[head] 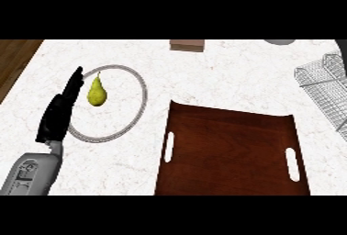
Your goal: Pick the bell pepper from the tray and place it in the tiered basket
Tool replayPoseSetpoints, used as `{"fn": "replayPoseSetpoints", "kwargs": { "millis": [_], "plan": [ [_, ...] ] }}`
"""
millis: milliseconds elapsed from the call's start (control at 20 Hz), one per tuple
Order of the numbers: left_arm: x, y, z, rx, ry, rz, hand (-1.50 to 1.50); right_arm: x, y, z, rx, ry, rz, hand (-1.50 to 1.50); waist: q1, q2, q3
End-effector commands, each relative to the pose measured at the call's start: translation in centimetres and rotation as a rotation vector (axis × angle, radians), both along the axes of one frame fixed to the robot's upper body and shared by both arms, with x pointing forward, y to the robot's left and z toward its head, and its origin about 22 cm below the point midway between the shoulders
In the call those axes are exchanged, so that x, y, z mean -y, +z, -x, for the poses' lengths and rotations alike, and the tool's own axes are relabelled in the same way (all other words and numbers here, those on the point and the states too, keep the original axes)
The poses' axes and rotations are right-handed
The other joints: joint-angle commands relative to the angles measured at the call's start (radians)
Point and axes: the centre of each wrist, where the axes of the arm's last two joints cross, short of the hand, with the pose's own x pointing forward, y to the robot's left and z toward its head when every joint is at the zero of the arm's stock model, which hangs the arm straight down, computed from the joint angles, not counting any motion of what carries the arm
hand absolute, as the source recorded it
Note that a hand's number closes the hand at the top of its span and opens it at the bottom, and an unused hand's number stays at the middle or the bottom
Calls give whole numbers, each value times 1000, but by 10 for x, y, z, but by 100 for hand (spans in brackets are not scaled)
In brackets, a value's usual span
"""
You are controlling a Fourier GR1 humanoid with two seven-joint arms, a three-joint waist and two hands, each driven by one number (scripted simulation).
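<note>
A dark brown wooden tray (230, 156) with two white handle slots lies at the lower middle and right; nothing shows on it. No bell pepper appears anywhere in the head view. The wire tiered basket (325, 85) stands at the right edge, partly cut off. My left hand (59, 110) rests at the left with straight fingers pointing up, over the left rim of a grey ring-shaped plate (139, 98). A yellow-green pear (96, 92) lies inside that plate, just right of the fingers and apart from them. My right hand does not show.
A small brown box (187, 45) sits at the counter's far edge, and a grey round object (279, 41) peeks in at the top right. The counter's left edge (20, 69) borders a wooden floor.
</note>
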Motion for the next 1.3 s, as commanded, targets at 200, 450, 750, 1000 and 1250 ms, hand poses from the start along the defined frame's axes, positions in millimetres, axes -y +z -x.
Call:
{"fn": "replayPoseSetpoints", "kwargs": {
  "millis": [200,450,750,1000,1250],
  "plan": [
    [-10,-6,10,-8,7,2,0,56,-7,4,-164,-215,69,150,-14,-4,0],
    [-10,-11,16,-27,24,6,0,63,-18,3,-298,-324,111,150,-21,-10,0],
    [-22,-12,12,-22,57,5,0,88,-22,11,-320,-270,84,150,-51,-17,1],
    [-18,-8,10,-24,57,-16,0,94,-43,13,-319,-201,25,150,-50,-17,2],
    [-32,-8,6,-32,64,-2,0,116,-72,25,-252,-150,-74,150,-56,-15,2]
  ]
}}
